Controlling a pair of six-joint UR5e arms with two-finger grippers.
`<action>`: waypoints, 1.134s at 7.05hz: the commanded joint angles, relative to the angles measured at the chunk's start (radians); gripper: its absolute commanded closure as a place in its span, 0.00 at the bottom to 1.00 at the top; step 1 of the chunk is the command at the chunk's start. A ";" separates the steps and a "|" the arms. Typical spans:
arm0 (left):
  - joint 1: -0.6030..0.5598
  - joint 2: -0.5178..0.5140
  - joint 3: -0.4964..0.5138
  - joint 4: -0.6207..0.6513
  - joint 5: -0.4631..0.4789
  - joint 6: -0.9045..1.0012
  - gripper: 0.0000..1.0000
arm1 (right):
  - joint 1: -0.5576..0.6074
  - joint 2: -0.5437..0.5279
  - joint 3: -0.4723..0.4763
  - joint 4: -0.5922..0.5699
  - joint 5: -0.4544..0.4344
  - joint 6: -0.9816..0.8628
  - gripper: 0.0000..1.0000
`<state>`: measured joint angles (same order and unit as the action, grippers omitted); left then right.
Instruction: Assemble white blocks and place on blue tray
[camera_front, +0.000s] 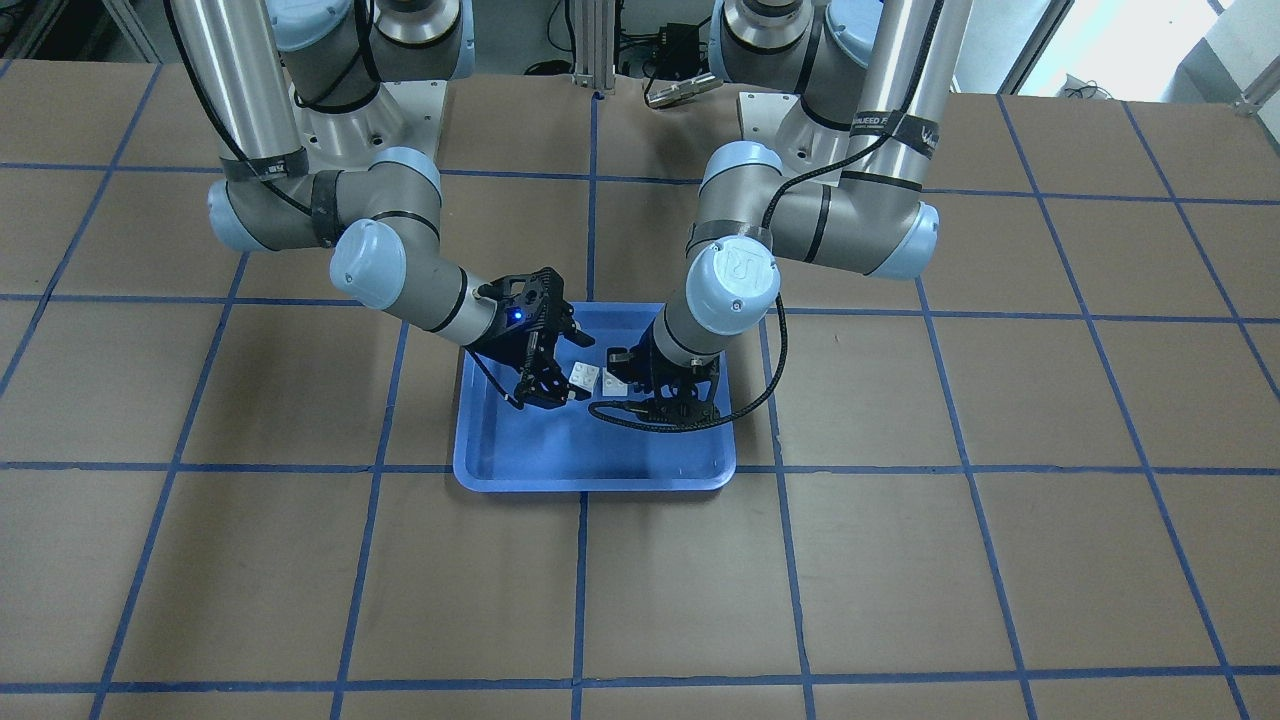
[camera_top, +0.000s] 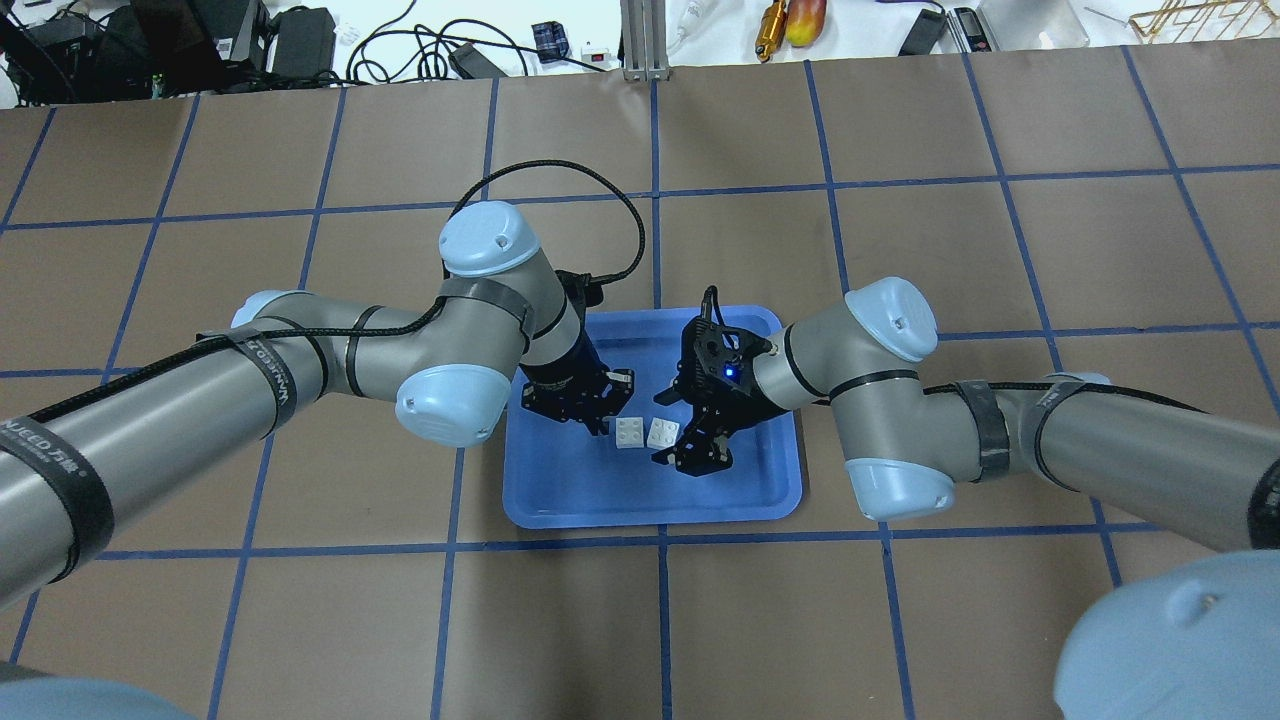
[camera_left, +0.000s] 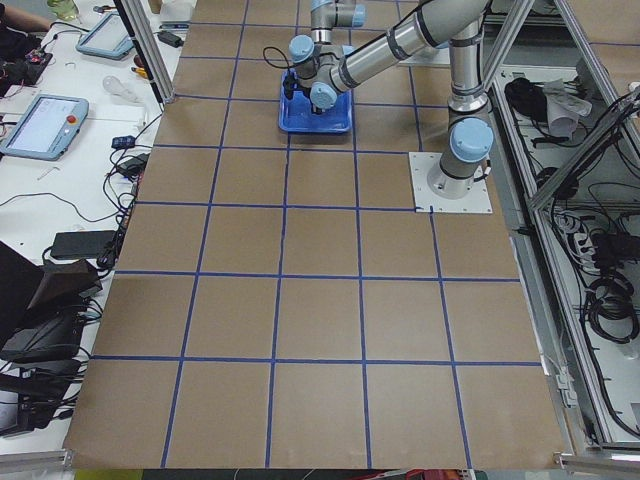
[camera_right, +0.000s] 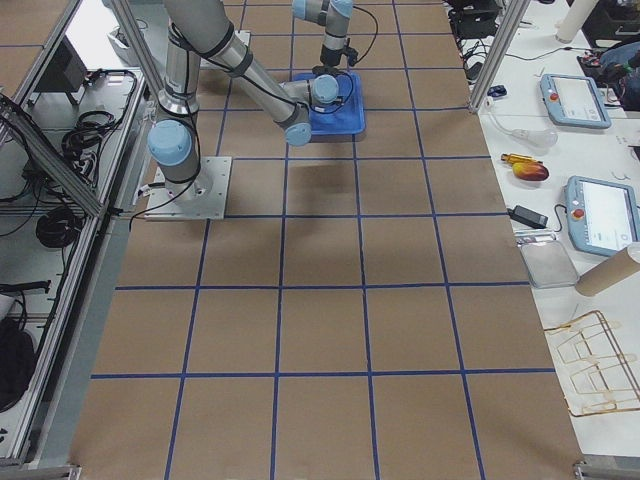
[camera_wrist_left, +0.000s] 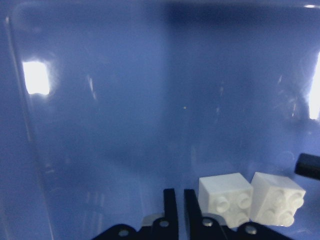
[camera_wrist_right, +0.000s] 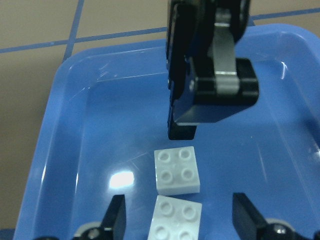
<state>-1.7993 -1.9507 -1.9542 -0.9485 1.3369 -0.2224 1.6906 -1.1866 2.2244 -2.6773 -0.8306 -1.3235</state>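
Two white blocks lie studs up, side by side and just apart, on the blue tray (camera_top: 650, 512). One block (camera_top: 629, 432) lies by my left gripper (camera_top: 603, 418), which is shut and empty, its tips just beside that block (camera_wrist_left: 225, 199). The other block (camera_top: 662, 433) lies between the spread fingers of my open right gripper (camera_top: 670, 428). In the right wrist view the near block (camera_wrist_right: 175, 225) sits between my fingers (camera_wrist_right: 117, 217) without touching them, the far block (camera_wrist_right: 177, 170) beyond it, and the left gripper (camera_wrist_right: 181, 132) stands behind that.
The tray (camera_front: 600, 472) lies mid-table on brown paper with a blue tape grid. Both arms lean in over the tray from opposite sides. Cables and tools lie beyond the far table edge (camera_top: 780, 20). Teach pendants sit on side benches (camera_right: 590, 215).
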 joint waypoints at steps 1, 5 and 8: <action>-0.003 -0.007 0.003 0.005 0.001 -0.028 0.80 | 0.000 0.002 0.021 -0.035 0.001 0.006 0.22; -0.006 -0.005 0.003 0.005 0.001 -0.028 0.80 | -0.002 0.002 0.020 -0.042 -0.001 0.000 0.46; -0.008 -0.004 0.003 0.005 0.001 -0.028 0.80 | -0.005 0.004 0.012 -0.052 -0.004 -0.006 0.52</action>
<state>-1.8059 -1.9554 -1.9512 -0.9434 1.3376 -0.2497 1.6864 -1.1833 2.2368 -2.7219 -0.8318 -1.3281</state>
